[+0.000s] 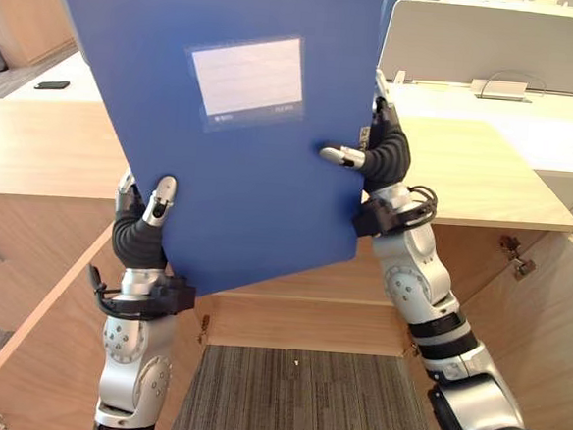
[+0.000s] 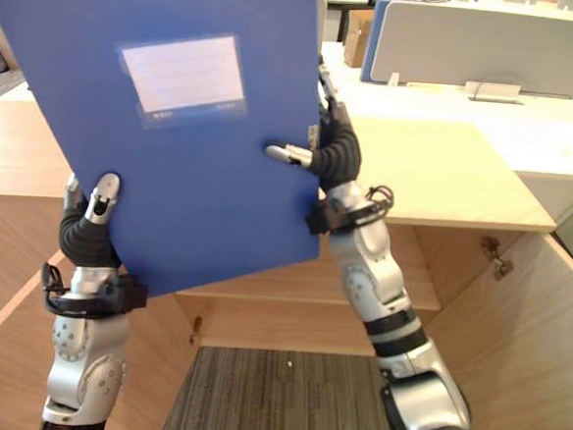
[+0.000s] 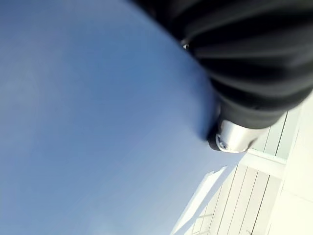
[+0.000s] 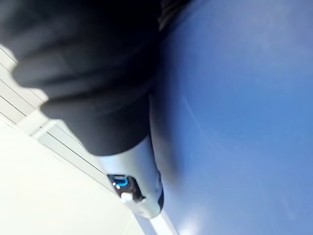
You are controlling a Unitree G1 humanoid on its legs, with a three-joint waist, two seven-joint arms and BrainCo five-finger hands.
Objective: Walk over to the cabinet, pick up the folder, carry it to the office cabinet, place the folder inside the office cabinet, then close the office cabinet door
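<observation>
**Folder (image 1: 240,172) held aloft**

The blue folder is held tilted above a wooden cabinet (image 1: 486,175), its lower left edge pinched by the left hand (image 1: 143,227), the right hand open around its right edge.

Tilted blue folder (image 2: 172,168) held up, left hand (image 2: 85,230) pinching its lower corner, right hand (image 2: 332,155) open around its side, worktop (image 2: 437,176) behind

bright, even light; soft sheen on the folder (image 1: 233,157).
</observation>
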